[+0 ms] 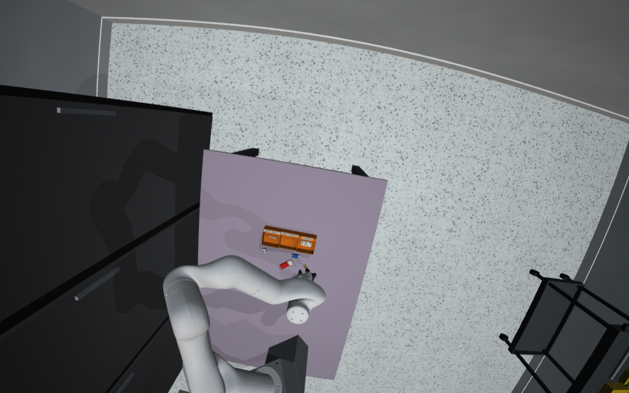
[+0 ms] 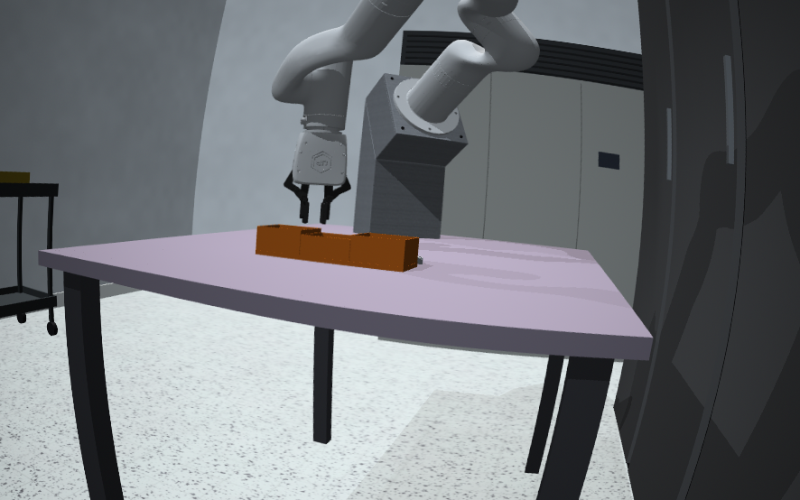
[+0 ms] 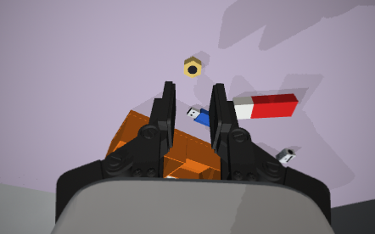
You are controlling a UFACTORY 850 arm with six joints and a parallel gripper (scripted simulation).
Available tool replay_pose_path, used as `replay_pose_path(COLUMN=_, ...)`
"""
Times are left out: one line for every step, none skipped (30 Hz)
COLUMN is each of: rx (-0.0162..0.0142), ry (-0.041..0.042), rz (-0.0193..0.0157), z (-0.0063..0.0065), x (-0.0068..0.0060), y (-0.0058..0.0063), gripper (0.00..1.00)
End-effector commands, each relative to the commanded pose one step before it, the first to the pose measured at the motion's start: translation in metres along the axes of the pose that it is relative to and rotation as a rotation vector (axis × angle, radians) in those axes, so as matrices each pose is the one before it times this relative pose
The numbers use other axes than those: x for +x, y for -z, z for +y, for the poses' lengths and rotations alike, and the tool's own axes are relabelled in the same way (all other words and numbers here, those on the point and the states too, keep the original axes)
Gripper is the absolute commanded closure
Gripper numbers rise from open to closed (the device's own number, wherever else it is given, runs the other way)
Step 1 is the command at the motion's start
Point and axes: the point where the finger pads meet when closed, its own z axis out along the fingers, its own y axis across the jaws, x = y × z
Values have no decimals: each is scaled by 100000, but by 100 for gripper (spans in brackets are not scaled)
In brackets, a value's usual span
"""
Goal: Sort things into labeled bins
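My gripper [image 1: 307, 273] [image 2: 313, 221] [image 3: 193, 97] is partly open and empty, above the table on the robot's side of the bins. A brass hex nut [image 1: 304, 266] [image 3: 193, 62] lies just beyond the fingertips in the wrist view. A blue USB stick [image 1: 295, 255] [image 3: 202, 118] lies near the bins, partly hidden by a finger. A red and white block [image 1: 285, 264] [image 3: 272, 107] lies beside it. A small grey-white piece [image 1: 264, 250] [image 2: 420, 261] [image 3: 286, 156] lies by the left bin. Three joined orange bins are the left [image 2: 378, 253], middle [image 2: 325, 246] and right [image 2: 277, 242] in the top view's order.
In the top view, the left bin holds a thin grey item [image 1: 272, 237]; the right bin shows whitish pieces. The labels are too small to read surely. The lilac table [image 1: 238, 180] [image 2: 204, 279] stands beside dark cabinets [image 1: 62, 195]. A black cart [image 2: 5, 189] stands away from it.
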Motion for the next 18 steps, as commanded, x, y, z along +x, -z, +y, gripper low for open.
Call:
replay_pose_path(rx=127, ry=-5, rz=-63, z=-102, x=-18, y=-2048, gripper=70)
replay_pose_path(rx=0, ry=0, rz=0, z=0, x=0, y=0, gripper=70)
replay_pose_path(rx=0, ry=0, rz=0, z=0, x=0, y=0, gripper=70)
replay_pose_path(rx=-1, ry=-1, rz=0, z=-8, x=-1, y=-400, gripper=70)
replay_pose_path(rx=0, ry=-1, rz=0, z=-8, x=-2, y=-400, gripper=70)
replay_pose_path(rx=0, ry=-1, rz=0, z=-7, x=-1, y=-400, gripper=70)
replay_pose_path(rx=0, ry=0, rz=0, z=-5, x=-1, y=-40, gripper=70)
replay_pose_path(rx=0, ry=0, rz=0, z=-3, x=0, y=0, gripper=70)
replay_pose_path(rx=0, ry=0, rz=0, z=-3, x=0, y=0, gripper=70)
replay_pose_path(rx=0, ry=0, rz=0, z=-3, x=0, y=0, gripper=70)
replay_pose_path(rx=0, ry=0, rz=0, z=-2, x=0, y=0, gripper=70)
replay_pose_path(rx=-1, ry=0, rz=1, z=2, x=-1, y=8, gripper=70)
replay_pose_path(rx=0, ry=0, rz=0, z=1, x=0, y=-132, gripper=70)
replay_pose_path(rx=1, ry=0, rz=-1, z=0, x=2, y=-142, gripper=70)
replay_pose_path(rx=0, ry=0, rz=0, z=4, x=1, y=-133, gripper=70)
replay_pose_path(rx=0, ry=0, rz=0, z=5, x=1, y=-133, gripper=70)
replay_pose_path(rx=0, ry=0, rz=0, z=5, x=1, y=-133, gripper=70)
replay_pose_path(rx=0, ry=0, rz=0, z=5, x=1, y=-133, gripper=70)
